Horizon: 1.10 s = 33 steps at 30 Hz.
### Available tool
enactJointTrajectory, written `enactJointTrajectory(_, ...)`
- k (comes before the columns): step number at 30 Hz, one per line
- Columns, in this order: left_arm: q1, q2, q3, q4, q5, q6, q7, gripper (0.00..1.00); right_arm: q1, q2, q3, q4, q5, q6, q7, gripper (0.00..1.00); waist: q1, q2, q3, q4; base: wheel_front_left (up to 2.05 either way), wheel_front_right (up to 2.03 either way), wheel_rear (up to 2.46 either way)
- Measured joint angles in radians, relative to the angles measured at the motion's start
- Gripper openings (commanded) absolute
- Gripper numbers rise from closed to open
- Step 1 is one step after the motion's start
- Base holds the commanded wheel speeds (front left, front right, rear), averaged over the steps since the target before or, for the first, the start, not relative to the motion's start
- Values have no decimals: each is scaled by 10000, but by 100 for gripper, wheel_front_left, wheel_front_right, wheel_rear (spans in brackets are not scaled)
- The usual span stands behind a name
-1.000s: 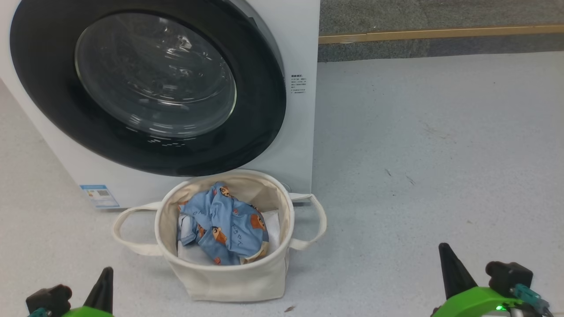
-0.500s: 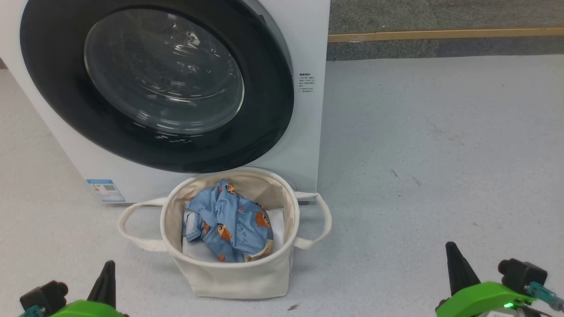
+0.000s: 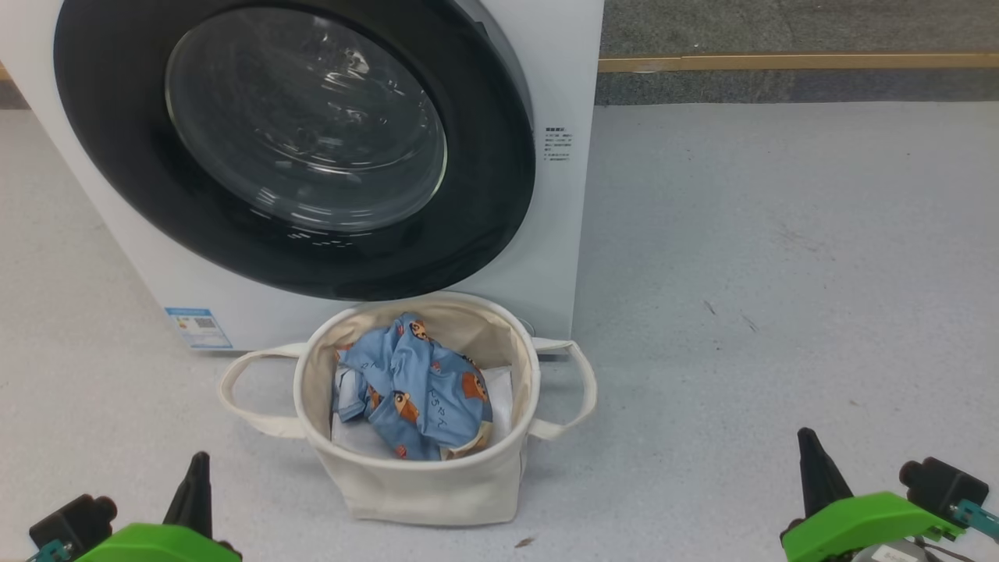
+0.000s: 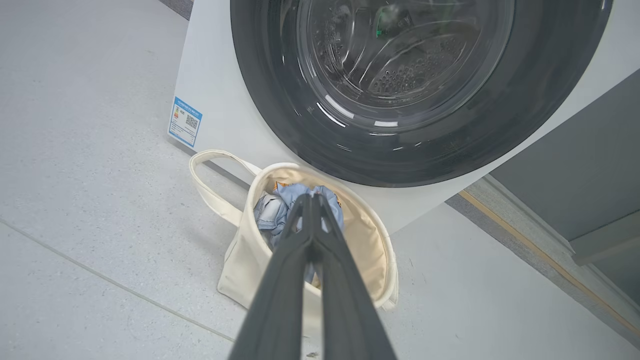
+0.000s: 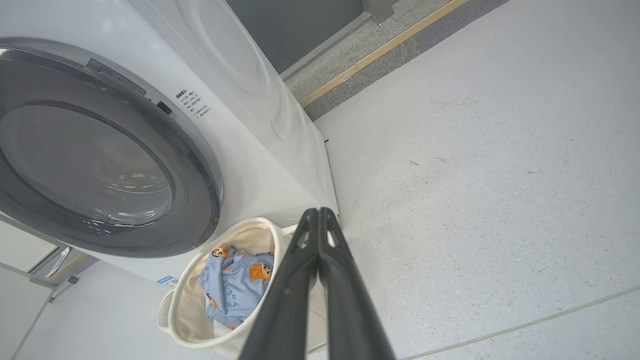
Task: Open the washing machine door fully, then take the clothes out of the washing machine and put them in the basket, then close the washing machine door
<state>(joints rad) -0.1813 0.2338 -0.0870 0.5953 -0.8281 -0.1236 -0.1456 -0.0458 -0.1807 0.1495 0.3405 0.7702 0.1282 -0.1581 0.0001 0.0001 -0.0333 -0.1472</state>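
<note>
Your crumpled light blue garment [image 3: 414, 390] with orange-brown cartoon animals lies in the round cream canvas basket [image 3: 425, 496], just before the white washing machine [image 3: 563, 234] and its closed black-rimmed glass door [image 3: 499, 195]. On the left gripper [image 4: 311, 197] and the right gripper [image 5: 318, 212] you see fingers pressed together, empty.

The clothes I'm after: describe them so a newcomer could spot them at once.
Find the white washing machine with its black-rimmed round door; on the floor right in front stands a cream canvas basket with two loop handles. Crumpled inside it are the clothes: one small garment, light blue with orange-brown cartoon animals, unlike the plain white sheet under it.
</note>
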Motion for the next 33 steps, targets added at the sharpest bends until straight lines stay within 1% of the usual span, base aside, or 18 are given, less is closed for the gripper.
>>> enactJointTrajectory(33,382,-723,614,-1152,-2930,0,978,0,-22,445,-991,-213,3204,-2,968,0,-1,0,137,559,0,0,0)
